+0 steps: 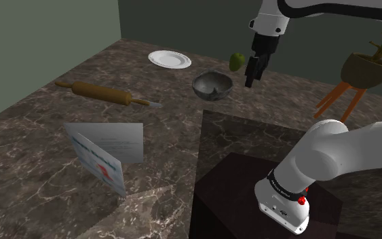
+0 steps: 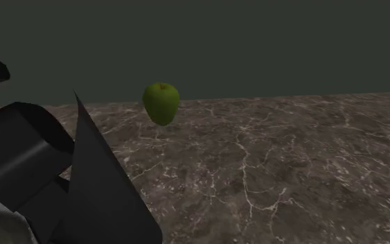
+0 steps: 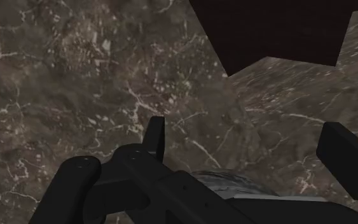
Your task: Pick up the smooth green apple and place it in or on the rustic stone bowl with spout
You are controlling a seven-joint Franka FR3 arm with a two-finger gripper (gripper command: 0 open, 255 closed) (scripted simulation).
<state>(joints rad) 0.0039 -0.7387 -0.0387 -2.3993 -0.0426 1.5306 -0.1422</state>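
Note:
A smooth green apple [image 1: 237, 62] [image 2: 161, 102] rests upright on the dark marble top, close to the back wall. The grey stone bowl with a spout [image 1: 212, 85] stands in front of it, toward the shoulder view's left. My black gripper [image 1: 250, 79] hangs just to the right of the apple and the bowl, above the marble, pointing down. In the wrist view the gripper [image 3: 246, 130] is open, its fingers wide apart with marble and the bowl's edge between them. Black parts of the hand [image 2: 27, 152] loom in the second exterior view's lower left, short of the apple.
A white plate [image 1: 169, 59] lies left of the apple. A wooden rolling pin [image 1: 108, 94] and a standing open leaflet [image 1: 104, 153] sit further left and nearer. A potted plant on orange legs [image 1: 367, 68] stands at the right. The dark stand [image 1: 243, 197] [image 3: 279, 32] is below the arm.

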